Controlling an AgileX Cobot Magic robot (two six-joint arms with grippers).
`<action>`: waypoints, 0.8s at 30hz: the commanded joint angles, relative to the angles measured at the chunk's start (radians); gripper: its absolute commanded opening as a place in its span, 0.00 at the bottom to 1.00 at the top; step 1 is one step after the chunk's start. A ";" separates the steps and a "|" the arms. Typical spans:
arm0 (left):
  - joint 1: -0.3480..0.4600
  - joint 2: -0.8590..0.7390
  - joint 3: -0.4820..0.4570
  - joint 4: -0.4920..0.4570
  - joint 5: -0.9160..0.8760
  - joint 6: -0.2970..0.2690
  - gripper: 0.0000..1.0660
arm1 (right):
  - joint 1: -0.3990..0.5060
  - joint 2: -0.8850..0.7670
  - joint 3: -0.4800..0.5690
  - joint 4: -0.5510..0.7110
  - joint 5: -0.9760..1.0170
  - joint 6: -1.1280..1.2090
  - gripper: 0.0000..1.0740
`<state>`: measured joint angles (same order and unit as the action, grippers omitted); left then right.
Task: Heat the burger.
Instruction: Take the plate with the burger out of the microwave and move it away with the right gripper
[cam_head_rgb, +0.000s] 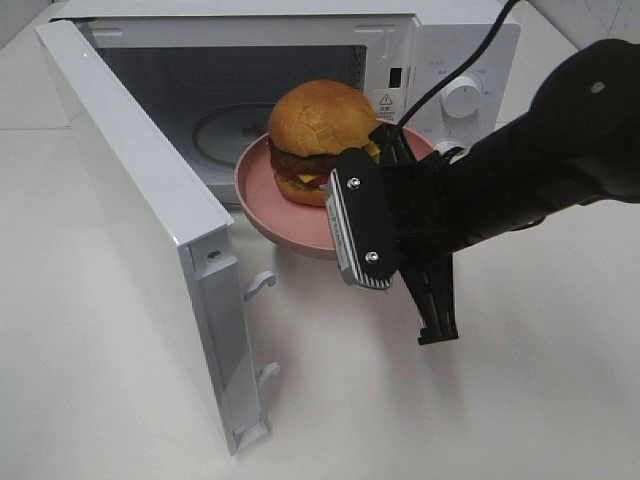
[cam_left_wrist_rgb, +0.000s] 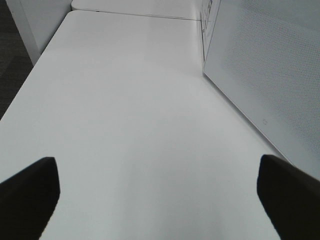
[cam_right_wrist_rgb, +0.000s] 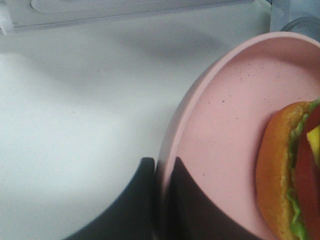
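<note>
The burger (cam_head_rgb: 318, 125), with a golden bun, dark patty and red and green layers, sits on a pink plate (cam_head_rgb: 275, 215) held level just in front of the open microwave (cam_head_rgb: 440, 60). My right gripper (cam_head_rgb: 392, 150) is shut on the plate's right rim. The right wrist view shows its dark fingers (cam_right_wrist_rgb: 187, 205) pinching the rim of the plate (cam_right_wrist_rgb: 220, 130), with the burger (cam_right_wrist_rgb: 285, 175) close by. My left gripper (cam_left_wrist_rgb: 160, 195) is open over bare white table, holding nothing, beside the outer face of the microwave door (cam_left_wrist_rgb: 270, 75).
The microwave door (cam_head_rgb: 140, 200) swings out to the left toward the table's front, with latch hooks on its edge. A glass turntable (cam_head_rgb: 225, 130) lies in the cavity. The control dial (cam_head_rgb: 462, 97) and a black cable are at the right.
</note>
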<state>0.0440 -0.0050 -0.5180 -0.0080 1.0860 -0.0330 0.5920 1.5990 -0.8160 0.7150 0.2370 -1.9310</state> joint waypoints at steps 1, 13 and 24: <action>0.003 -0.002 0.003 -0.001 -0.017 0.000 0.94 | -0.005 -0.103 0.054 0.012 -0.054 -0.008 0.00; 0.003 -0.002 0.003 -0.001 -0.017 0.000 0.94 | -0.005 -0.327 0.226 0.003 -0.068 0.050 0.00; 0.003 -0.002 0.003 -0.001 -0.017 0.000 0.94 | -0.005 -0.579 0.391 -0.145 -0.067 0.306 0.00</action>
<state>0.0440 -0.0050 -0.5180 -0.0080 1.0860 -0.0330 0.5910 1.0810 -0.4400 0.6350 0.2170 -1.6980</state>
